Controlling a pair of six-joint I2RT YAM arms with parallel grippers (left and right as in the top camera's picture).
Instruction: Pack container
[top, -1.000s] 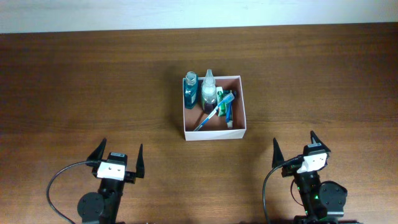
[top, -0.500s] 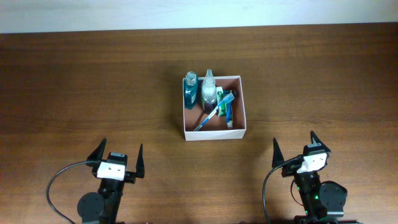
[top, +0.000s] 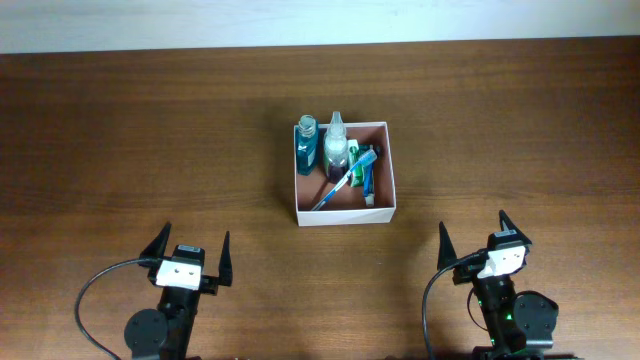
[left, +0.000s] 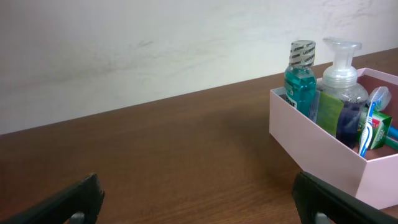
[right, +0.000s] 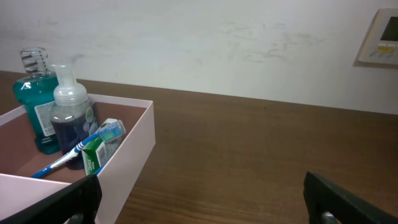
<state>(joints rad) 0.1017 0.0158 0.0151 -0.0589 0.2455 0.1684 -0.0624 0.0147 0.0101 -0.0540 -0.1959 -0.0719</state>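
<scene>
**Both tools open at near edge, container loaded mid-table**

Your left tool (top: 196, 240) and right tool (top: 472, 232) sit at the near edge of the table (top: 120, 130). Jaws on both are spread wide, gripping nothing, and both are well apart from the work. Farther back at table ctr, the container (top: 345, 216) stands square, w/ white walls and a pinkish inside. In its back-left corner a teal bottle (top: 306, 145) stands upright, w/ a clear pump bottle (top: 335, 148) just beside it. A blue-and-white toothbrush (top: 336, 187) leans diagonally across the inside, next to a green-and-white packet (right: 93, 158). Your L wrist cam shows the box at right; your R wrist cam shows it at left.
</scene>
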